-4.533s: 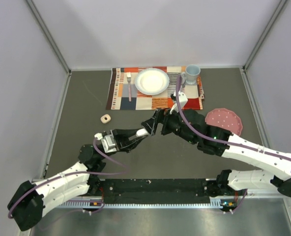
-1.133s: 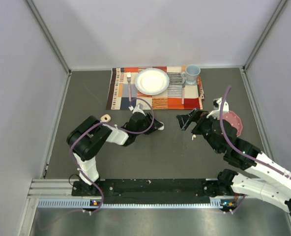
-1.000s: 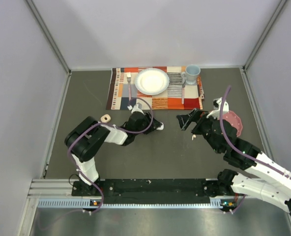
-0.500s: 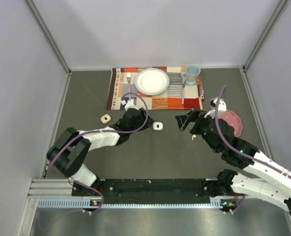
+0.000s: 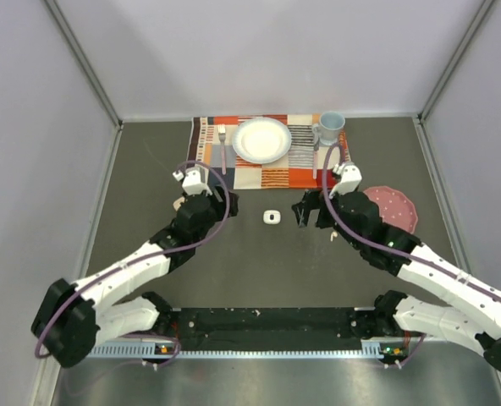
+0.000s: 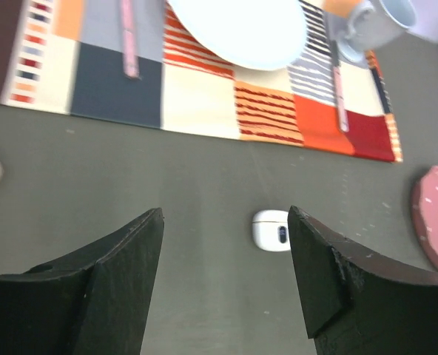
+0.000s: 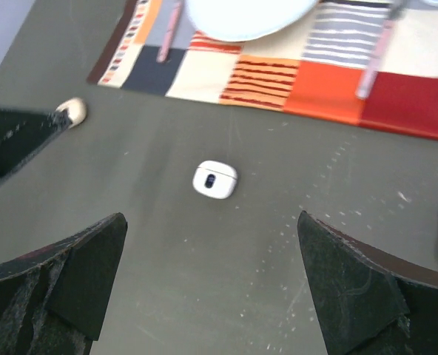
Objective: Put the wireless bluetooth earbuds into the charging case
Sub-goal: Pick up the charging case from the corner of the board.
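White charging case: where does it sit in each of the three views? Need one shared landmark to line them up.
Top external: the white charging case lies mid-frame, just below the patchwork placemat.
Left wrist: low and right of centre, below the placemat.
Right wrist: about centre, slightly left, below the placemat.
Shared landmark: the placemat's orange-striped patch, directly beyond the case in every view.

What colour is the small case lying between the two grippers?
White case with a dark mark; best in right wrist view.
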You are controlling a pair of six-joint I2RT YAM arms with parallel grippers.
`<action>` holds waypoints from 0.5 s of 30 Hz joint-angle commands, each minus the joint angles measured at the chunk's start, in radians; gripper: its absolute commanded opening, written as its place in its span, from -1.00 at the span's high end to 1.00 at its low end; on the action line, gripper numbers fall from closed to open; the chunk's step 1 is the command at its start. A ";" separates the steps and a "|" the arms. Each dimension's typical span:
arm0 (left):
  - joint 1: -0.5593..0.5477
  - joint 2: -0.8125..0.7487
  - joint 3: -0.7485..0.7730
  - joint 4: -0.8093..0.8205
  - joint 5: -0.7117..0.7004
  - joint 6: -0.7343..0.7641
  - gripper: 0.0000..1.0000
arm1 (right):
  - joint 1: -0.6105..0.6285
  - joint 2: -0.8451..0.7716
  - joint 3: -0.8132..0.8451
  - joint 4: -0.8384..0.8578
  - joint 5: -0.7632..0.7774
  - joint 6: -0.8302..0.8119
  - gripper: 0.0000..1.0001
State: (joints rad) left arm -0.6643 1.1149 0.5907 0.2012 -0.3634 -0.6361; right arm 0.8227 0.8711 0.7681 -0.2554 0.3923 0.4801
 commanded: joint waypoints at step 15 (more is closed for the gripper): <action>0.437 -0.296 -0.184 -0.169 0.106 0.135 -0.51 | -0.002 0.443 0.069 0.505 -0.515 -0.774 -0.98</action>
State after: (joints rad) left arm -0.3012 0.8551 0.4305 0.0357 -0.3492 -0.5198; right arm 0.8219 1.2129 0.7319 0.1360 -0.0223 -0.0895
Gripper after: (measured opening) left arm 0.754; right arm 0.987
